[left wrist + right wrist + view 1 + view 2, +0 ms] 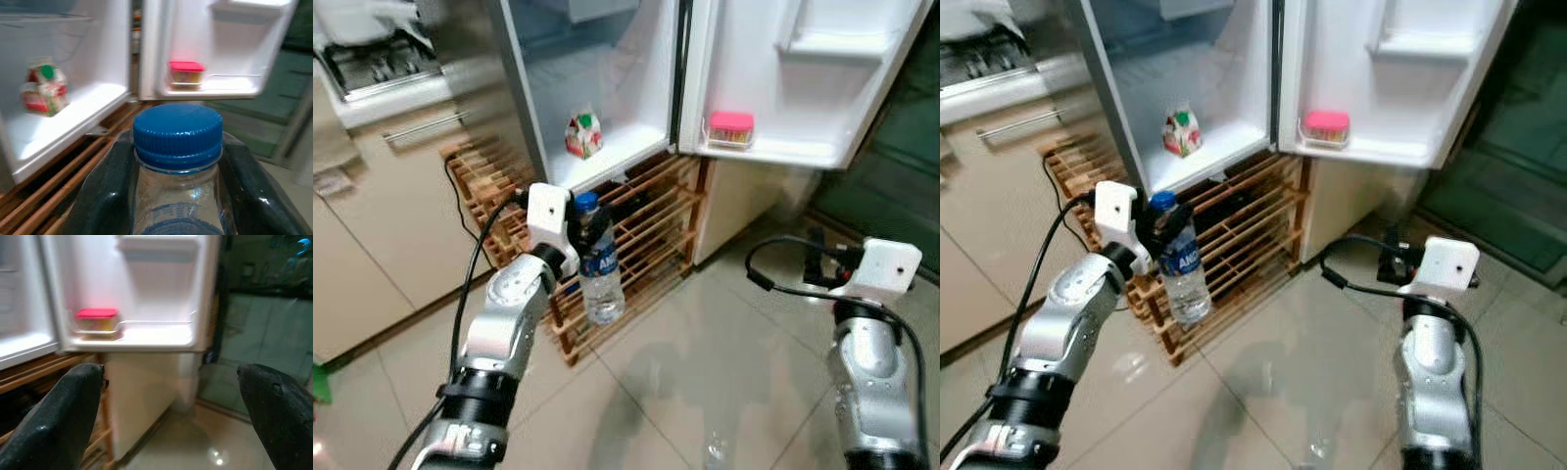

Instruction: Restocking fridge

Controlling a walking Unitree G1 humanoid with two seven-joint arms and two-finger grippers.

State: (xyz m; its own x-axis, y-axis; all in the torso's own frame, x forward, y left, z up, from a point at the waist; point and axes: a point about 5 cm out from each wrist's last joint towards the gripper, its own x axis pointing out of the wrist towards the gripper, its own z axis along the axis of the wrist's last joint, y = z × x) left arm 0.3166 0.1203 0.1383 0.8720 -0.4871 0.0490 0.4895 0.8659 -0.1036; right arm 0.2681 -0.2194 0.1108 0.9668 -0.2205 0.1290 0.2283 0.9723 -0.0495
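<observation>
Open fridge (607, 59); left claw (576, 235) grips blue-labelled bottle (599, 264).

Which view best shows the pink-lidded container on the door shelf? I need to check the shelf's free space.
The right wrist view: the pink-lidded container sits at one end of the door shelf, the rest bare. Both eye views show it small from above; the left wrist view shows it blurred beyond the water bottle.

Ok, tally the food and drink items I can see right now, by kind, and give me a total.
Water bottles: 1, the blue-capped bottle held in the left gripper.
Cartons: 1, the small carton on the fridge's bottom shelf.
Lidded containers: 1, the pink-lidded container in the door shelf.
Total: 3
</observation>
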